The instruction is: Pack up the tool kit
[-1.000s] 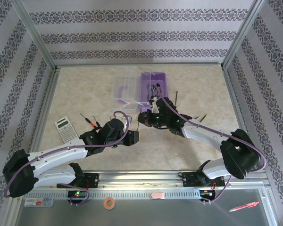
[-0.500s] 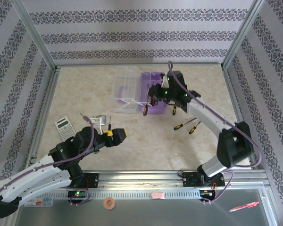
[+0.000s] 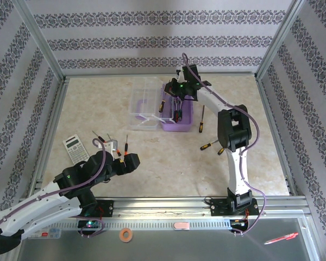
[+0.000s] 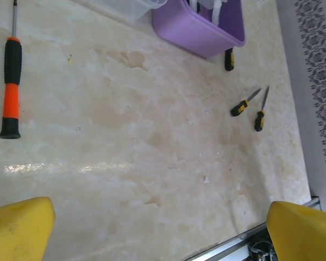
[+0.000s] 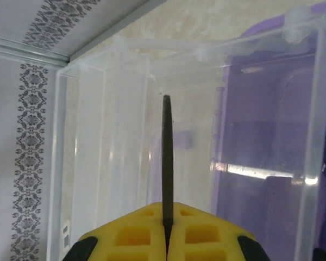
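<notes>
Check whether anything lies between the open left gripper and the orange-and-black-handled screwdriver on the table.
Nothing visible does: just bare beige tabletop lies between the left gripper and the orange-and-black-handled screwdriver in the left wrist view.

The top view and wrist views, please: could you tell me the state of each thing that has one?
Purple case, open.
Clear lid, folded back to the case's left.
Right hand, shut on a screwdriver above the open case.
Left hand, open and empty.
Orange screwdriver, lying flat on the table.
Yellow screwdrivers, lying loose right of the case.
</notes>
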